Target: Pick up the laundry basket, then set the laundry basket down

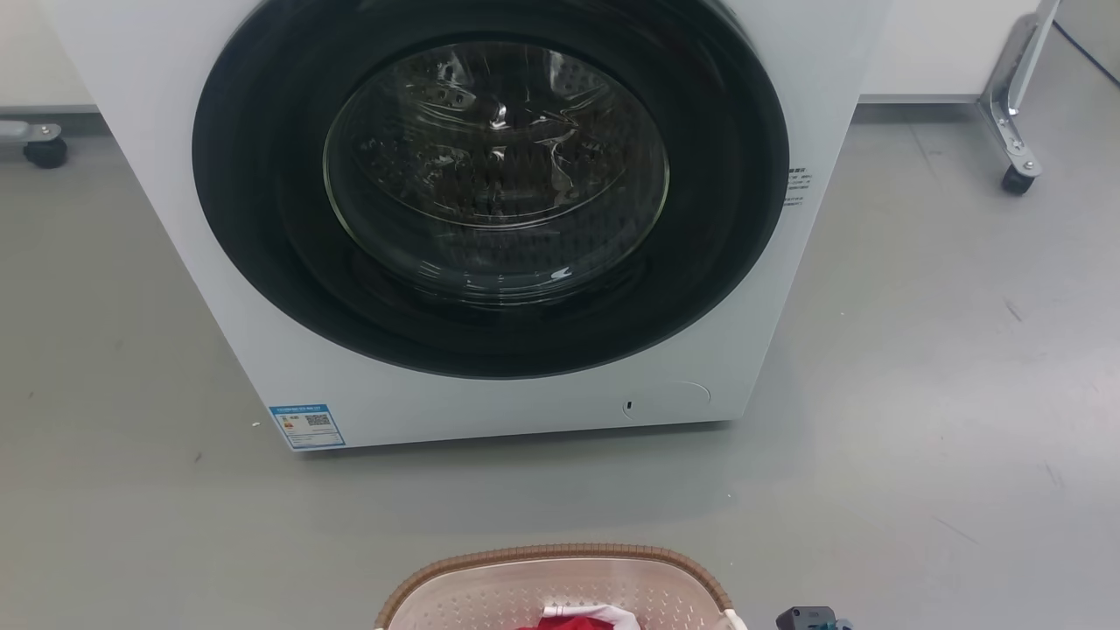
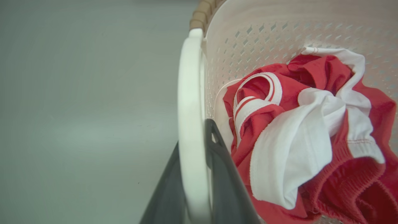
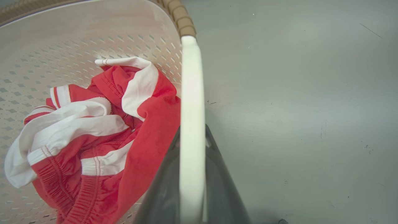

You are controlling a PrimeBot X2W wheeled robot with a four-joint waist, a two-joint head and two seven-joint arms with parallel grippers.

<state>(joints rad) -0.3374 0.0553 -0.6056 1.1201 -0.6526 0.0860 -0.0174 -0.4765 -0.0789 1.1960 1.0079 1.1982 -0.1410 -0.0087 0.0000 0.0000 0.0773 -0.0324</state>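
Left pincer [image 2: 193,137]: the 2 dark fingers are narrowed onto the white left handle [image 2: 189,77], 1 finger outside the basket and 1 inside, both touching the handle. Nothing else is in the grip.

Right pincer [image 3: 192,130]: same picture mirrored, 2 fingers clamped across the white right handle [image 3: 192,77], 1 each side.

Laundry basket [image 1: 560,552]: sits between the 2 pincers at the bottom centre of the head view, brown rim towards the washer [image 1: 490,201] and well apart from it. It holds 1 crumpled red-and-white garment [image 2: 295,124], loose on the perforated bottom and close to the inner finger on each side, though I can't tell if the cloth is touching.

Step, my read: both handles are gripped, so this is the pick-up/carry phase. I can't tell from these views whether the basket base is off the floor [image 1: 919,437].

Next move calls for:
- both arms moving together, same rate and same height, so the basket stays level
- steady grip, since the handles are thin, smooth plastic and could slide between the fingers
- setting it down flat on the floor, then opening both pincers only once the weight is off

Risks: uneven motion tilts the basket and shifts the garment, or cloth snags on an inner finger at release.
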